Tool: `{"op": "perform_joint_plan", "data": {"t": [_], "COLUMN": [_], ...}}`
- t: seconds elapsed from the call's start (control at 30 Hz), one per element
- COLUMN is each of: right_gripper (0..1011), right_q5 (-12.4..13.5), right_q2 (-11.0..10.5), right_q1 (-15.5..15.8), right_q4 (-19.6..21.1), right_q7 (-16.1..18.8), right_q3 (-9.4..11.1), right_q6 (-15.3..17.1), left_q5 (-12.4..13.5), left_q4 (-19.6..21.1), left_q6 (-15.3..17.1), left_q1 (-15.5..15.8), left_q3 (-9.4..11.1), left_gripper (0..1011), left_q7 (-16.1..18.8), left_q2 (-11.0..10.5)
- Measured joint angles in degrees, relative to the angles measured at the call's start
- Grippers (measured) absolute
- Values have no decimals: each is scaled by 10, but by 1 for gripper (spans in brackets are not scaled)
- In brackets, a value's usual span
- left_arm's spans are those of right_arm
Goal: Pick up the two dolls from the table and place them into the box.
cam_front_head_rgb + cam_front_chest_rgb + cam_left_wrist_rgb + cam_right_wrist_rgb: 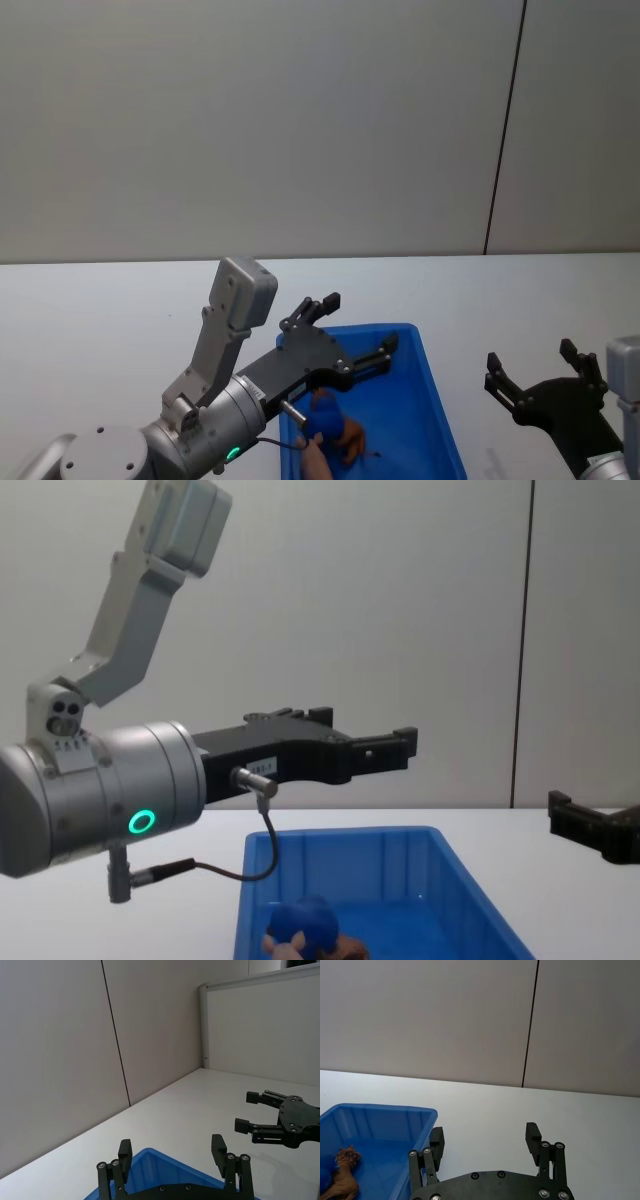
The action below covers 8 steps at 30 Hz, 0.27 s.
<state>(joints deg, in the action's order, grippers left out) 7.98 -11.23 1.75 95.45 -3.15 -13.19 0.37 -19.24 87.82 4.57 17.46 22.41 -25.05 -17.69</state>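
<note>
While dolls (pixel 330 432) lie in box (pixel 430 400), L fingers (pixel 340 322) hover above.

Plain grey wall (pixel 250 120) across the upper frame, split by a thin dark vertical seam (pixel 505 125) toward the right. At the upper right of the left wrist view, a pale partition panel (pixel 265 1025) with a light frame.

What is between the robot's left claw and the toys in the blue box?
Nothing visible. The left gripper hangs open above the box, and the blue doll and brown doll lie inside it, below the gripper, with just open air between.
</note>
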Motion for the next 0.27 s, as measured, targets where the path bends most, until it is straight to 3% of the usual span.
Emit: {"op": "perform_joint_plan", "data": {"t": [0.27], "right_gripper": [1001], "right_q5": [0], "right_q2": [0], "right_q1": [0], "right_q4": [0], "right_q7": [0], "right_q3": [0], "right_q6": [0], "left_q5": [1], "left_q4": [-1], "left_q6": [0], "left_q1": [2], "left_q3": [1], "left_gripper": [1001], "left_q7": [-3], "left_q2": [2]}}
